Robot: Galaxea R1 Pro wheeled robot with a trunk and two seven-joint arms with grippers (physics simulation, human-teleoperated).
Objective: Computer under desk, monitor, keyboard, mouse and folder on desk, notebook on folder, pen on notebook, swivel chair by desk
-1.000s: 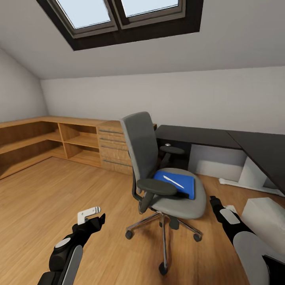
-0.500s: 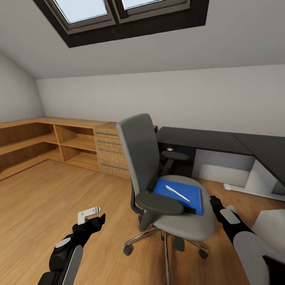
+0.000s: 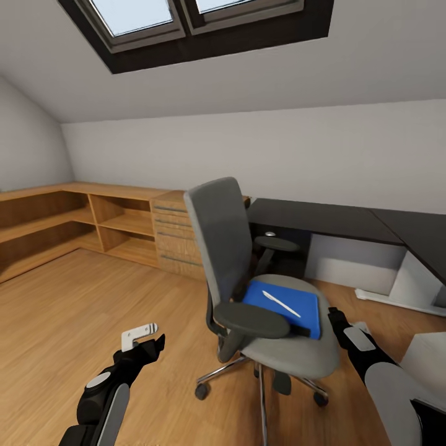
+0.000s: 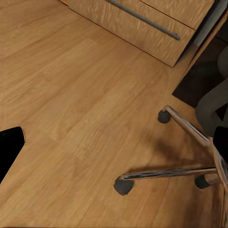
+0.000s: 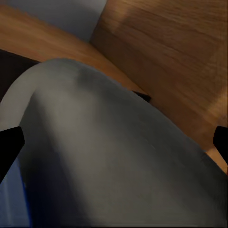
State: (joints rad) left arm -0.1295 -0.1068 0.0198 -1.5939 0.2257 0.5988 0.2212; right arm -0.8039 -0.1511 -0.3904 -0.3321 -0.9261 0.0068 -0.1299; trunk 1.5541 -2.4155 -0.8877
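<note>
The swivel chair [image 3: 260, 291] is standing on the wood floor [image 3: 68, 310] in the middle of the head view, its tall grey back turned toward the low wooden shelving [image 3: 74, 223] and its seat facing the desk. The blue folder [image 3: 286, 301] is lying flat on the seat, and the pale pen [image 3: 280, 303] is resting on top of it at a slant. Behind the chair the black tabletop [image 3: 322, 218] is running along the wall and turning the corner at the right. The left gripper [image 3: 147, 341] is hanging low over the floor, well apart from the chair, holding nothing; how wide it is open I cannot tell. The right gripper [image 3: 337, 322] is hovering just beside the seat's edge, near the folder; in the right wrist view its fingers [image 5: 9, 145] are showing at both edges, spread wide, holding nothing, with the grey seat [image 5: 109, 156] between them.
</note>
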